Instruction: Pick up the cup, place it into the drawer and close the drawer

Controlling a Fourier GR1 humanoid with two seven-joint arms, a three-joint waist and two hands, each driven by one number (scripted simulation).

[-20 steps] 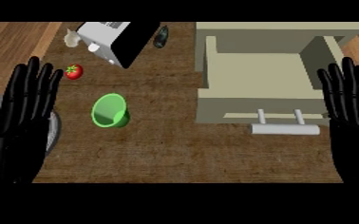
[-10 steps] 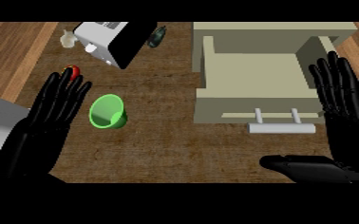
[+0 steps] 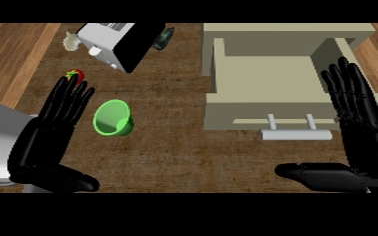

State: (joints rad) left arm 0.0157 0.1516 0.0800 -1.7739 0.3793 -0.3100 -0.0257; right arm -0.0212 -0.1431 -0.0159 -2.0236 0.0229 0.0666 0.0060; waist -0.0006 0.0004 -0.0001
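On the counter (image 3: 192, 155), left of centre, we are looking at the cup (image 3: 113, 118): green, upright or slightly tilted, mouth toward us, nothing holding it yet. Left hand (image 3: 53, 130) is sitting just beside it on its left, fingers straight and spread, thumb out low, not touching as far as we can tell. Right hand (image 3: 351, 115) is open too, fingers straight, at the right edge next to the drawer (image 3: 258, 75), thumb lying across the bottom.

We are judging the cup as light, rigid, thin-walled, probably slick plastic, so it is likely to skate or tip if nudged. Best hold: wrap round the wall from the left side, thumb opposite fingers, below the rim.

Drawer is pulled out, cavity open, handle (image 3: 297, 132) facing us on the front panel.

Room: we are seeing bare counter between cup and drawer, so the path right looks free. Strawberry (image 3: 74, 74) is just past the left fingertips; toaster (image 3: 118, 42) and a dark bottle (image 3: 163, 38) are up behind, well apart from the cup. Cup needs to clear the drawer's front wall going in.
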